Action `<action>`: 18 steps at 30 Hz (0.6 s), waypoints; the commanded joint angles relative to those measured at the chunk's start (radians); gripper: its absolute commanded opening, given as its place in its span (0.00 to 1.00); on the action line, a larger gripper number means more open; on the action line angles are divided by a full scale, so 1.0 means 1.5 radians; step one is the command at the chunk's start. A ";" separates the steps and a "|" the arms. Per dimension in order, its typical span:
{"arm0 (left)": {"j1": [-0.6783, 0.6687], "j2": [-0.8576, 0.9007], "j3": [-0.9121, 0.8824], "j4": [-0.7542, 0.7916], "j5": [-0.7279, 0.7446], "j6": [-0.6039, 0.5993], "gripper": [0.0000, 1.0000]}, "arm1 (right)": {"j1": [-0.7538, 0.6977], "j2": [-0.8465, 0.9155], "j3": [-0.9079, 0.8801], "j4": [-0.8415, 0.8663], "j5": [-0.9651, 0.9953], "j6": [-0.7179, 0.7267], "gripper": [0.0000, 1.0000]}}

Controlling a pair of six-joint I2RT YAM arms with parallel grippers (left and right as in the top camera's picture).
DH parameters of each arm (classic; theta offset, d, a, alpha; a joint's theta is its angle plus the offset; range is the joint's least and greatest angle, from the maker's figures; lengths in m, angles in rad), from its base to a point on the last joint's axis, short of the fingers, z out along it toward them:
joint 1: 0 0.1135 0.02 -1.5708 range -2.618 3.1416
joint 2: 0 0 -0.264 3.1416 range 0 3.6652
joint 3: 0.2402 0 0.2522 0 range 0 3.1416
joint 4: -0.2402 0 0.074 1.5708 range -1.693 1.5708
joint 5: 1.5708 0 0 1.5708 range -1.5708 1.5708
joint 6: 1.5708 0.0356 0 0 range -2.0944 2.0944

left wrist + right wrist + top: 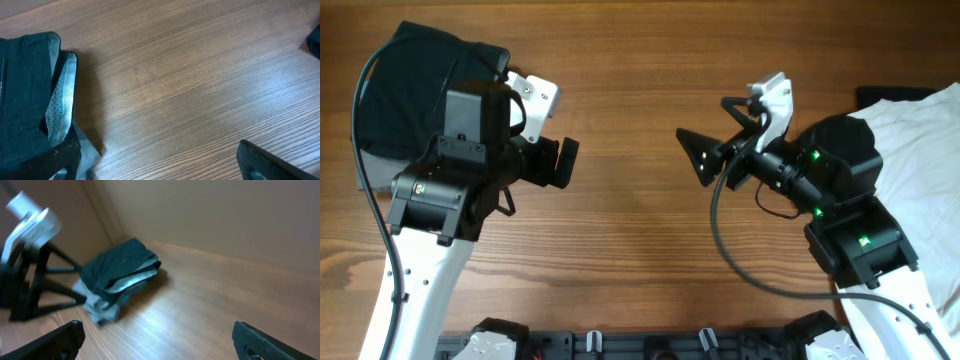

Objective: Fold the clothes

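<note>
A folded stack of dark clothes with pale layers lies at the table's far left. It also shows in the left wrist view and the right wrist view. A white garment lies unfolded at the right edge, partly under the right arm. My left gripper is open and empty, just right of the stack; its jaws span bare wood. My right gripper is open and empty over the table's middle, its jaws facing the stack.
A dark piece of cloth lies at the far right edge above the white garment. The left arm shows in the right wrist view. Bare wooden table lies between the two grippers.
</note>
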 commanded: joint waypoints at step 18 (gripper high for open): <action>-0.003 0.001 0.000 0.000 -0.006 0.009 1.00 | 0.003 -0.626 -0.554 0.165 0.082 -0.196 1.00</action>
